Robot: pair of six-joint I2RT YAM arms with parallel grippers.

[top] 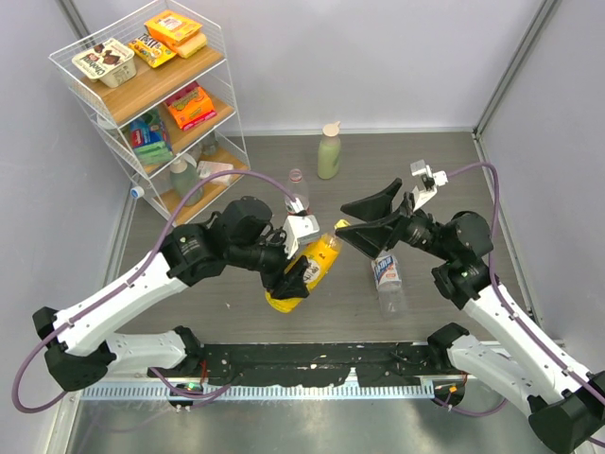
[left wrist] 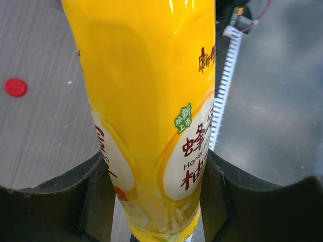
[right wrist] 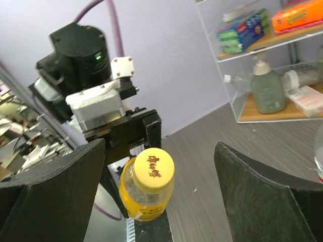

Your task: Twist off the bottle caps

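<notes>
Left tool grips yellow bottle, right tool wide facing its cap; rack behind

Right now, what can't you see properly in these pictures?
- Yellow bottle: left wrist view, top cut off by the picture's edge.
- Yellow cap: top view, only a sliver shows between the right gripper's fingers; how tightly it sits, no view tells.
- Red cap: shows only in the left wrist view; from above I can't find it.
- Clear bottle: top view, far end tucked under the right gripper, so its cap is unknown.
</notes>
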